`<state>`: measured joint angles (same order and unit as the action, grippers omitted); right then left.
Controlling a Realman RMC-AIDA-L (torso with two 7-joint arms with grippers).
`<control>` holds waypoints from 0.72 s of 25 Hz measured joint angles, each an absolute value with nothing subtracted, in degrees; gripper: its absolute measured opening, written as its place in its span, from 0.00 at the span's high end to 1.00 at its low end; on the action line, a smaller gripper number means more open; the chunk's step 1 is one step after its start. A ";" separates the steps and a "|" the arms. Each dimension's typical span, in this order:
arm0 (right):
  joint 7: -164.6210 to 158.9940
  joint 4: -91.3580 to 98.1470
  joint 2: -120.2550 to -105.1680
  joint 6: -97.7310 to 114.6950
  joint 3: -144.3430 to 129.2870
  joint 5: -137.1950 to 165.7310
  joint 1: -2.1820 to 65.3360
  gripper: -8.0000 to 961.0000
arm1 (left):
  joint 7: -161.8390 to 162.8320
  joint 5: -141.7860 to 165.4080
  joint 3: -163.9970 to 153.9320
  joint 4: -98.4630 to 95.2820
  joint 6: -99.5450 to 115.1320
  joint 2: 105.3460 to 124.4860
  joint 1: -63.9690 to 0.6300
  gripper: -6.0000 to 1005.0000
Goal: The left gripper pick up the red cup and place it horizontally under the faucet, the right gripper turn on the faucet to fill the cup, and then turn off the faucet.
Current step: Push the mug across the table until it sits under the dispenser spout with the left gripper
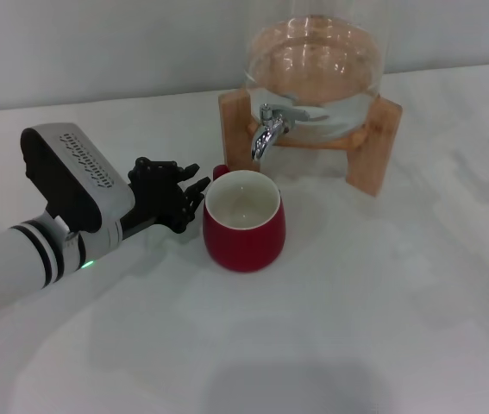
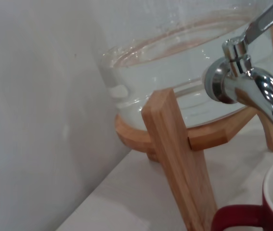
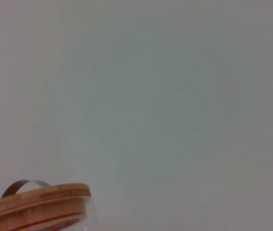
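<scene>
The red cup (image 1: 244,222) stands upright on the white table, its cream inside showing, directly below the spout of the chrome faucet (image 1: 270,128). My left gripper (image 1: 178,194) sits just left of the cup beside its small handle, black fingers mostly closed, with a small gap between them. In the left wrist view the faucet (image 2: 252,89) is close by, with the cup's rim and handle (image 2: 240,216) at the corner. No water runs from the spout. The right gripper is out of view.
The faucet is fixed to a round glass jar (image 1: 313,78) holding water, on a wooden stand (image 1: 373,151) at the back of the table. The right wrist view shows only the jar's wooden lid (image 3: 35,204) and a grey wall.
</scene>
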<state>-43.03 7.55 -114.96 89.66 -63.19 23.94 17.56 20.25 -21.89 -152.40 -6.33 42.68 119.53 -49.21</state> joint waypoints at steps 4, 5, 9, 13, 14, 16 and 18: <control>-43.07 7.56 -114.94 89.69 -63.19 23.91 17.51 0.14 | 20.37 -21.95 -152.40 -6.33 42.25 119.53 -49.09 0.76; -43.09 7.55 -114.92 89.69 -63.19 23.90 17.50 0.14 | 20.39 -21.96 -152.40 -6.33 42.22 119.53 -49.09 0.75; -43.67 7.56 -114.85 89.72 -63.19 23.90 17.46 0.14 | 20.52 -21.98 -152.40 -6.33 42.15 119.53 -49.01 0.75; -43.90 7.55 -114.80 89.74 -63.19 23.90 17.33 0.14 | 20.60 -21.98 -152.40 -6.31 42.10 119.48 -48.97 0.74; -44.02 7.55 -114.79 89.74 -63.19 23.90 17.33 0.14 | 20.61 -21.98 -152.40 -6.26 42.09 119.47 -48.96 0.74; -44.31 7.56 -114.79 89.74 -63.19 23.90 17.32 0.14 | 20.63 -21.98 -152.40 -6.23 42.05 119.46 -48.95 0.74; -44.54 7.59 -114.79 89.74 -63.19 23.90 17.31 0.14 | 20.64 -21.98 -152.40 -6.23 41.90 119.45 -48.94 0.73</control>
